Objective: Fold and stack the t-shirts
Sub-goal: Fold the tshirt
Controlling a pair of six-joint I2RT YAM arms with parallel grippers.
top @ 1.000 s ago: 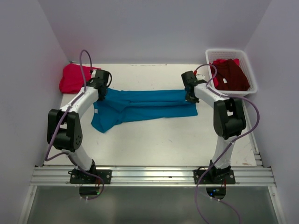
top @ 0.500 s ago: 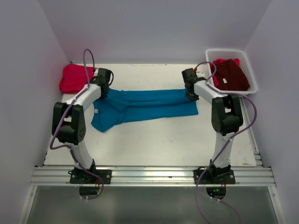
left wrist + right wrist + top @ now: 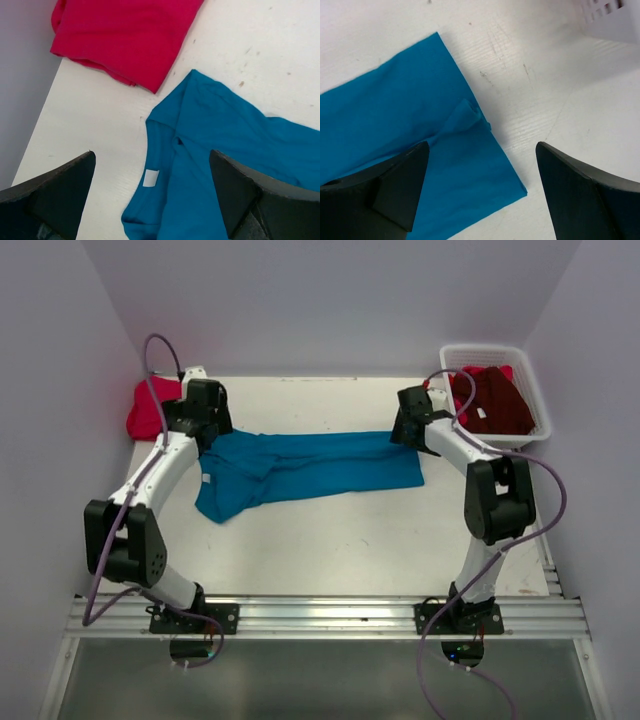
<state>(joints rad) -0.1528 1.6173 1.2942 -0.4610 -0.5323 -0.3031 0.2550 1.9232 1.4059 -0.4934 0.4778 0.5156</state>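
Pale lilac walls enclose a white tabletop (image 3: pixel 330 540) that carries the work. A teal-blue cloth t-shirt (image 3: pixel 310 468) lies across its middle as a long, narrow band, collar end to the left and hem end to the right. A bright pinkish-red t-shirt (image 3: pixel 145 418) rests folded in the far left corner, near the collar but not touching it. A dark maroon t-shirt (image 3: pixel 495 400) sits in a white plastic mesh basket (image 3: pixel 480 348) at the far right.

The left claw (image 3: pixel 151 165) hangs above the collar and label with its fingers spread wide and nothing between them. The right claw (image 3: pixel 482 150) is likewise spread and empty above the hem corner.

Risk: the hem corner shows a small raised pucker, and the collar end is bunched in uneven layers. A pinch at either spot could take only the top layer and skew the fold. A leftward drift could snag the pinkish-red shirt.

Compared with half a second ago, both claws have risen off the teal shirt's ends and the left elbow has swung outward. The shirt itself appears unmoved.
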